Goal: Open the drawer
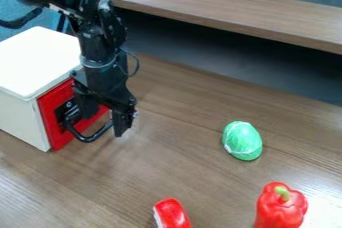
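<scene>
The drawer [49,119] has a red front and sits in the white box [39,62] at the left side of the bench [180,137]. Its front looks level with the box, so I judge that it is closed. The black handle [85,138] curves out from this front.

The gripper [105,123] hangs down at the handle, with its 2 fingers spread. 1 finger is near the red front and the other is by the outer end of the handle. The handle seems to pass between them, but I cannot tell if either finger touches it.

The step in hand, in my judgement, is to get a hold on the handle; the pulling is not yet done. The next move calls for a small check of the position, then closing on the handle, or hooking it with the inner finger, and pulling straight away from the box. If the pull goes sideways, the drawer could jam or the box could turn.

Well apart from the box are 1 green egg-like thing [242,141], 1 red pepper [280,207] and 1 red-and-white thing [172,214].
</scene>
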Motion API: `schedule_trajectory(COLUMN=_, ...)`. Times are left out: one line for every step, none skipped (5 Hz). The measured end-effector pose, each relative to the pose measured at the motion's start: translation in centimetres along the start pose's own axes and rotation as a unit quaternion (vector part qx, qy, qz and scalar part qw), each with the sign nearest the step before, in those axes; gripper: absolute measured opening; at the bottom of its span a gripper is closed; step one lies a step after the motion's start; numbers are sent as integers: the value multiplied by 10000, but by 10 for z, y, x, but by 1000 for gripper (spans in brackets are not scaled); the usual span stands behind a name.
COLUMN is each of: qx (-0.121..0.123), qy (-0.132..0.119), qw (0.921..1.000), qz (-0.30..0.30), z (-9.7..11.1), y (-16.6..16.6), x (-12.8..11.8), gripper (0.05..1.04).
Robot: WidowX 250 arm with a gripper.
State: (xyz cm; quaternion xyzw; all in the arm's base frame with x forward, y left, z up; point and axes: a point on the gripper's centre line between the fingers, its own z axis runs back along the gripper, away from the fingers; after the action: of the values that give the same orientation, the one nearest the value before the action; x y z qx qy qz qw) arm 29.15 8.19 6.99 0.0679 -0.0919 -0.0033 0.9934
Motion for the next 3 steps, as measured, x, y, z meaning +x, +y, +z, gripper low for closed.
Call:
schedule_trajectory(qx=-15, qy=23, qw=10000, qz=88, z=-12, y=1, x=1, gripper=998)
schedule_trajectory(qx=-165, qy=72, qw=9998, qz=119, z=-24, y=-2, x=0, gripper=998)
schedule_trajectory(qx=-374, qy=74, qw=9992, qz=95, z=-30, y=-8, x=1, gripper=998)
